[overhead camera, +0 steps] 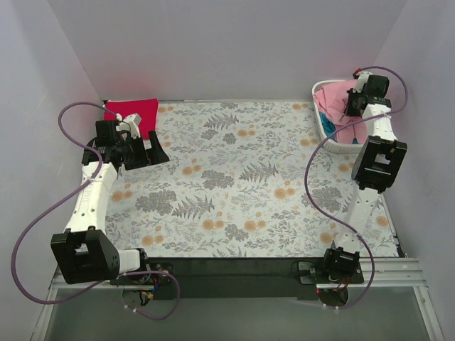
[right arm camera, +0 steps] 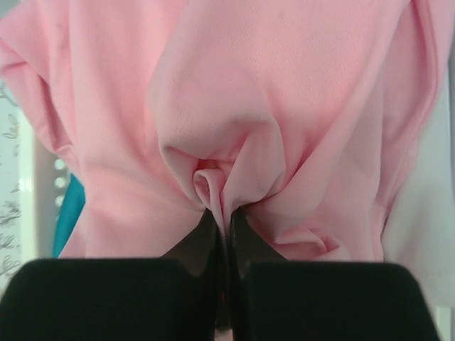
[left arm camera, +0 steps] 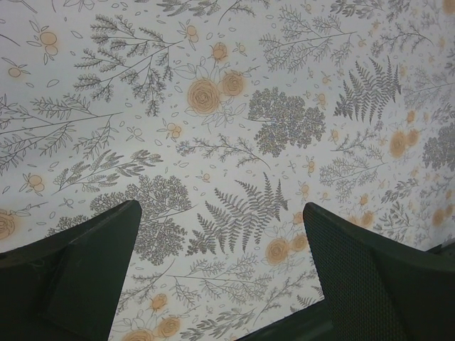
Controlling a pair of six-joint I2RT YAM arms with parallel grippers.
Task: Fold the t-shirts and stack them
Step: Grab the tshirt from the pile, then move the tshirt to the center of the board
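The light pink t-shirt (right arm camera: pixel 234 106) lies crumpled in the white basket (overhead camera: pixel 321 126) at the far right; my right gripper (right arm camera: pixel 224 220) is shut on a pinched fold of it, fabric bunching above the fingertips. In the top view the right gripper (overhead camera: pixel 353 108) reaches down into the basket. A strip of teal t-shirt (right arm camera: pixel 69 209) shows beside the pink one, and also in the basket in the top view (overhead camera: pixel 326 121). The red t-shirt (overhead camera: pixel 135 111) lies folded at the far left corner. My left gripper (overhead camera: pixel 147 150) hovers open just in front of it, only patterned cloth (left arm camera: pixel 227 128) between its fingers.
The grey-and-orange floral cloth (overhead camera: pixel 249 177) covers the whole table. White walls close in on the left, back and right. Purple cables (overhead camera: pixel 313 177) loop from both arms over the table's sides.
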